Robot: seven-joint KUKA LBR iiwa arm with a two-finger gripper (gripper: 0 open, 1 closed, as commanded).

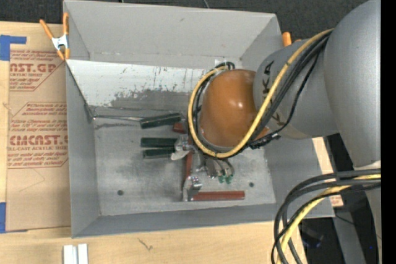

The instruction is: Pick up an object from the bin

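Observation:
My gripper point(194, 180) hangs under the arm's orange cover, low in the bin's front middle. Its tip stands just behind the middle of a red-brown bar-shaped handle point(218, 196) that lies along the front wall. To its left lies a pair of pliers with two dark green handles point(158, 148), its metal head pointing toward the gripper. Farther back is a screwdriver-like tool with a dark green handle point(161, 122) and a thin metal shaft running left. The small green pieces are the gripper's own fingertips.
The arm and its orange cover hide the bin's right middle. The bin's far left and front-left floor are bare grey metal. The back wall slopes up steeply behind the tools.

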